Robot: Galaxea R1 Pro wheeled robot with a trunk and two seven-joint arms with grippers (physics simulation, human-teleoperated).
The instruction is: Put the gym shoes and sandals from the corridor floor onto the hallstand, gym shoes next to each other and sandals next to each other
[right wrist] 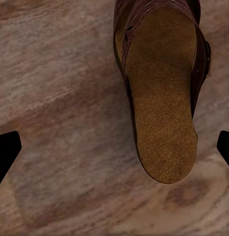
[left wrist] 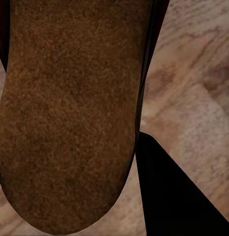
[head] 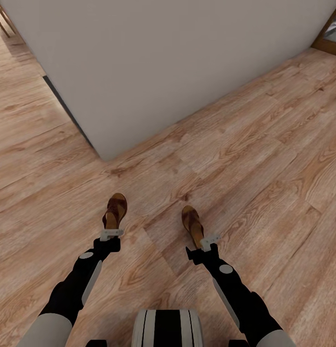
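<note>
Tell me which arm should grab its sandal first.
Left, likely. The left end effector sits right at its sandal's heel, its insole close before the left wrist camera; the right sandal lies farther off.

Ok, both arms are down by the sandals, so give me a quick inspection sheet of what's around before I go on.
Surface: wood-plank floor, bare around the arms.
Job's things: left sandal and right sandal, apart from each other, each just ahead of one gripper, toes pointing away from the robot.
Clutter: nothing seen.
Grippers: left gripper at the heel of the left sandal, open or shut cannot be told; right gripper open, at the heel of the right sandal.
Cables: nothing seen.
Surroundings: pale wall corner ahead; robot base at the bottom of the head view.
</note>
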